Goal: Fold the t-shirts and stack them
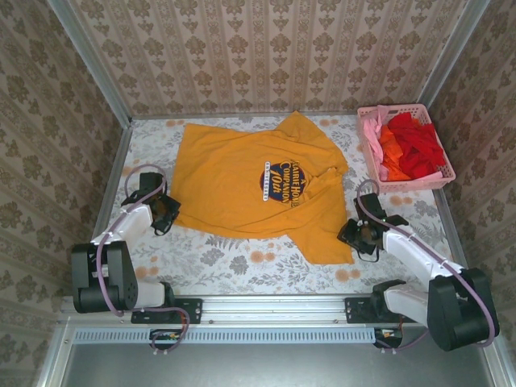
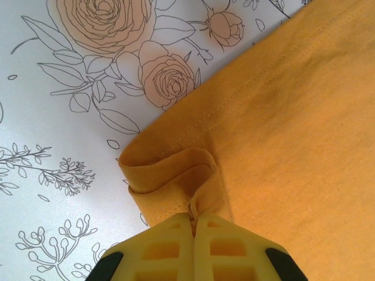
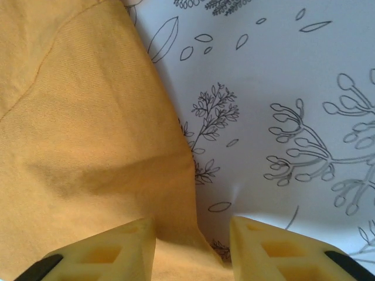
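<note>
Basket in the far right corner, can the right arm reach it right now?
Probably yes: the basket lies on that arm's side, nothing stands between them, and the right gripper is open at the shirt's edge.

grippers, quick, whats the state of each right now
left gripper: closed, pinching the orange-yellow t-shirt hem
right gripper: open, straddling the t-shirt's edge

Beige damask-patterned walls (image 1: 266,56) around a floral-print table (image 1: 242,258), metal rail (image 1: 274,310) along near edge.
</note>
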Controlling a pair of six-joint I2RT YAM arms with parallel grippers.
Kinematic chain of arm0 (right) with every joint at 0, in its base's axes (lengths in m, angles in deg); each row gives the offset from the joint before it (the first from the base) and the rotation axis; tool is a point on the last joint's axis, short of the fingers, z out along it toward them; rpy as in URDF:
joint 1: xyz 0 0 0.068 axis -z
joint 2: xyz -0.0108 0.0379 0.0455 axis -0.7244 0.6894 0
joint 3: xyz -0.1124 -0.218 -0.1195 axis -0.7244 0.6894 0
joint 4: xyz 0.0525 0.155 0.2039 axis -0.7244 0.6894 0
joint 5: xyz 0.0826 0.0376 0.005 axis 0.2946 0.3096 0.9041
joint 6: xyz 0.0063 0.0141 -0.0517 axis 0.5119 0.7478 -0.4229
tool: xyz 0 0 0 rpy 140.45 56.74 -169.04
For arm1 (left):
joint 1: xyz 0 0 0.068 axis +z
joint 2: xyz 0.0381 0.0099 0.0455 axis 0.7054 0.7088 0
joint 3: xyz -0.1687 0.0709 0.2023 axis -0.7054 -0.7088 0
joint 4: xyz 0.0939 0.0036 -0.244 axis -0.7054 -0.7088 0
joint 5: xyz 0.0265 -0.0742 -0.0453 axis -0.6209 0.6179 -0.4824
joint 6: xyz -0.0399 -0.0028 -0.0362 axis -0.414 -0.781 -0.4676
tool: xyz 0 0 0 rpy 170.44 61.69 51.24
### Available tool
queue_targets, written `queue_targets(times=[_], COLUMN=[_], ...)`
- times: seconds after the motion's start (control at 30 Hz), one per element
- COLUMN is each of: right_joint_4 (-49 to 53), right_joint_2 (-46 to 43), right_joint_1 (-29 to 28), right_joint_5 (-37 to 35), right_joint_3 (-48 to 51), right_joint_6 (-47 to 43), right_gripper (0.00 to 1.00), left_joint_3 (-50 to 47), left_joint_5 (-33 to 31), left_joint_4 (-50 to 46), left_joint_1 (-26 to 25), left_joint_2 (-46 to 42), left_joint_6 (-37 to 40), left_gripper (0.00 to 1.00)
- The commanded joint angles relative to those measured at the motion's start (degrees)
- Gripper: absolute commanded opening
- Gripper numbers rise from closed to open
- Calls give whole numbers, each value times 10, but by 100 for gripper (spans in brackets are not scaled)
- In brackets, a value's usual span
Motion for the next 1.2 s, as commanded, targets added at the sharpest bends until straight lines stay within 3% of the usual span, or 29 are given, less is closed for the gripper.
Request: queue_targets(times=[0.0, 0.2, 0.37, 0.4, 0.7, 0.9, 0.97, 1.07, 1.17], right_joint_4=[-42, -58, -27, -17, 142, 120, 91, 89, 109], right_joint_2=[11, 24, 2, -11, -223, -268, -238, -199, -204], right_joint_1=[-4, -4, -4, -3, -10, -10, -10, -18, -26], right_joint_5=[20, 22, 22, 21, -4, 17, 32, 39, 26], right_joint_3=[8, 4, 6, 7, 26, 45, 54, 57, 63], right_joint_6=[25, 15, 15, 16, 85, 103, 99, 98, 93], right_gripper=[37, 36, 2, 0, 0, 0, 15, 47, 55], left_joint_3=[5, 3, 1, 1, -19, -18, -14, -13, -18], left_joint_5=[8, 9, 11, 11, -6, 3, 5, 9, 7], left_joint_4=[3, 7, 5, 4, -49, -47, -46, -48, -46], left_joint_1=[-3, -3, -3, -3, -3, -6, -6, -7, -8], left_joint_2=[2, 3, -2, -6, -78, -91, -85, -81, -86], left_joint_6=[2, 1, 1, 1, -5, -13, -10, -8, -11], left_gripper=[0, 0, 0, 0, 0, 0, 0, 0, 0])
